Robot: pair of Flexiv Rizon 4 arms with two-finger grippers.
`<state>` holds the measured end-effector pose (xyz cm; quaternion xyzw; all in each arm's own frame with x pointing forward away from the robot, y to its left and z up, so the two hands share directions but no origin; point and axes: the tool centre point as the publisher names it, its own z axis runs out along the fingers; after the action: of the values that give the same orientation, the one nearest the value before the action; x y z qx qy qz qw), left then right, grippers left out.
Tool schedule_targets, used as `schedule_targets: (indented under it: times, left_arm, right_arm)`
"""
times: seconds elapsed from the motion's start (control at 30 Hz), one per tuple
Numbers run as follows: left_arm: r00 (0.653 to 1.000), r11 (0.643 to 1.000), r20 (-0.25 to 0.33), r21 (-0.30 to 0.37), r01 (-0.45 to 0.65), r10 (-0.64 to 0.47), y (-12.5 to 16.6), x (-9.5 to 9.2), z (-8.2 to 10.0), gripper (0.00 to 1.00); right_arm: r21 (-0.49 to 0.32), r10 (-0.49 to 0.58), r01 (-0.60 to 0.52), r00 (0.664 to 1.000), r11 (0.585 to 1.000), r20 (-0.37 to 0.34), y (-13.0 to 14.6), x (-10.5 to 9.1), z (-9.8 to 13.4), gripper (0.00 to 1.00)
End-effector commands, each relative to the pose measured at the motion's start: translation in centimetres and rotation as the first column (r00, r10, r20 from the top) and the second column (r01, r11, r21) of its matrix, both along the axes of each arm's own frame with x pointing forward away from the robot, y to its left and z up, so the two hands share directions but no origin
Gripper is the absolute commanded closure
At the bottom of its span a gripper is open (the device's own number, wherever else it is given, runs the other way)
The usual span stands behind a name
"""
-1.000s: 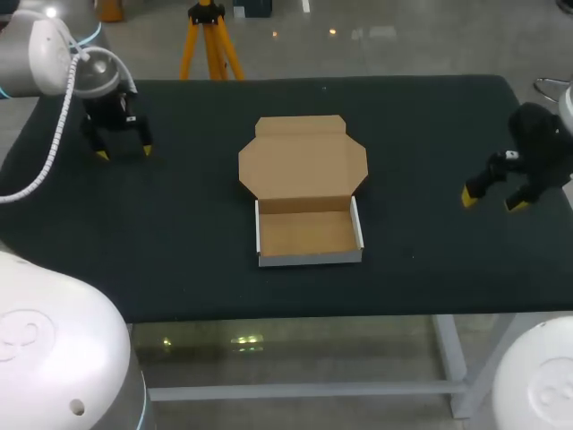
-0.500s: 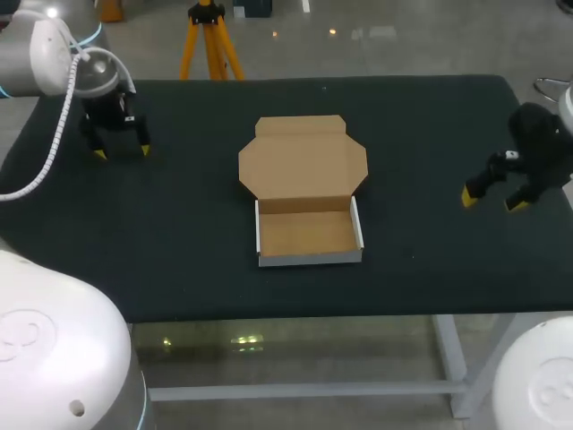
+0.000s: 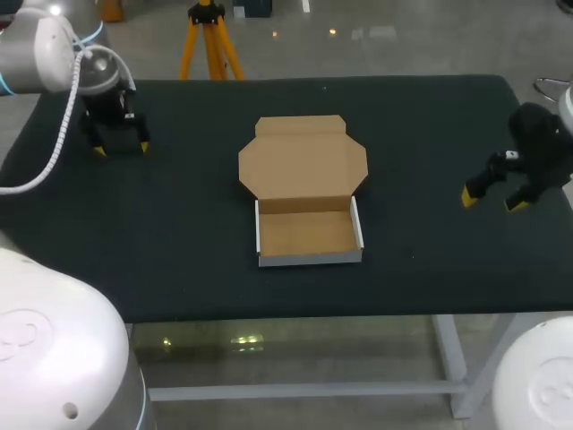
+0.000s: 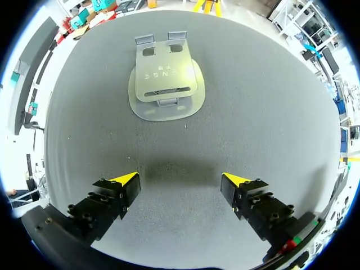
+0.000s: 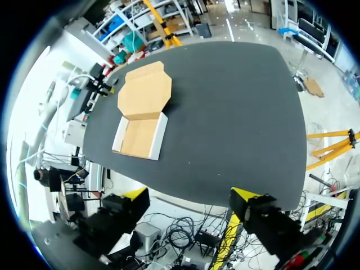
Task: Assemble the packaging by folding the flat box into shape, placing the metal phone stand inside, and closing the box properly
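Observation:
The cardboard box (image 3: 309, 235) stands folded in the middle of the black table, its tray open upward and its lid (image 3: 303, 161) lying flat behind it. In the left wrist view the metal phone stand (image 4: 166, 81) lies flat on the table ahead of my left gripper (image 4: 180, 180), which is open and well short of it. In the head view that gripper (image 3: 122, 150) hangs at the far left, and the stand is hidden there. My right gripper (image 3: 491, 202) is open at the right edge, far from the box (image 5: 139, 138).
The black table (image 3: 179, 224) carries only the box and the stand. An orange tripod stands beyond the far edge. The right gripper (image 5: 190, 196) hangs above the table near its right edge.
My left gripper has drifted slightly toward the far left edge. The box and the right arm have not moved.

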<state>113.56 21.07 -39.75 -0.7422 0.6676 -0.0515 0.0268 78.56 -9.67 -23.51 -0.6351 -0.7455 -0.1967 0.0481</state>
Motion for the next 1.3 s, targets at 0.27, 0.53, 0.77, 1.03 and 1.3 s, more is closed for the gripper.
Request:
schedule_targets:
  times: [0.27,0.53,0.77,1.03,1.3]
  left_arm:
    - [1.000,1.000,-0.015,0.006,0.000,0.000,0.3,1.8,-0.2,0.00]
    - [1.000,1.000,-0.016,0.005,-0.004,0.004,0.4,2.4,-0.2,0.00]
    - [1.000,1.000,-0.016,0.003,-0.006,0.006,0.5,2.7,-0.2,0.00]
    - [1.000,1.000,-0.017,0.002,-0.010,0.010,0.5,3.0,-0.2,0.00]
    - [1.000,1.000,-0.016,0.001,-0.014,0.014,0.6,3.3,-0.2,0.00]
  right_arm:
    - [-0.001,0.002,-0.002,1.000,1.000,-0.003,-0.1,-0.1,0.2,0.00]
    - [-0.001,0.002,-0.002,1.000,1.000,-0.003,-0.1,-0.1,0.2,0.00]
    - [-0.001,0.002,-0.002,1.000,1.000,-0.003,-0.1,-0.1,0.2,0.00]
    - [-0.001,0.002,-0.002,1.000,1.000,-0.003,-0.1,-0.1,0.2,0.00]
    - [-0.001,0.002,-0.002,1.000,1.000,-0.003,-0.1,-0.1,0.2,0.00]
